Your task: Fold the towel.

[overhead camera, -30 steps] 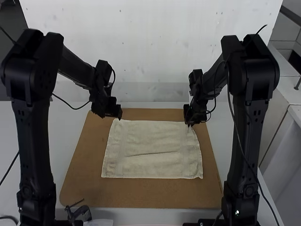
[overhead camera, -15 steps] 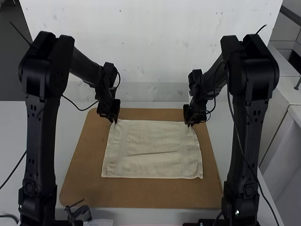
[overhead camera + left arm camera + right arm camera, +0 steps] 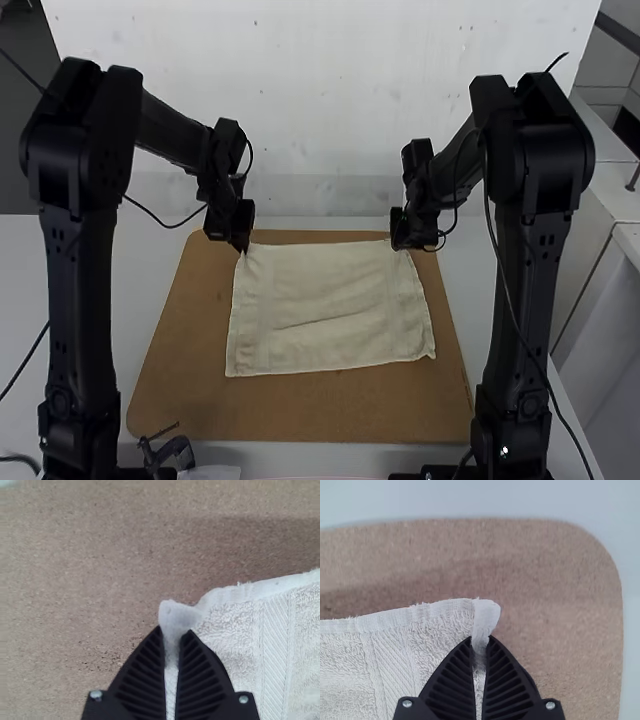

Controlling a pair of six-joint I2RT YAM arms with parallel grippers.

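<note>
The pale towel (image 3: 325,310) lies spread on the brown board, with a slight crease across its middle and its far edge raised a little at the corners. At its far left corner is my left gripper (image 3: 242,246); at its far right corner is my right gripper (image 3: 399,246). In the left wrist view, my left gripper (image 3: 172,632) is shut on a pinched corner of the towel (image 3: 230,645). The right wrist view has my right gripper (image 3: 480,641) shut on the other far corner of the towel (image 3: 395,655).
The brown board (image 3: 300,415) extends around the towel, widest on the near side and at the left. A small dark clamp-like object (image 3: 168,452) stands at the board's near left edge. Behind the board rises a white wall (image 3: 320,100).
My left gripper came to the far left corner and took hold of it. The towel has since shifted away from the arms, its near edge now slanting; the right gripper moved slightly the same way.
</note>
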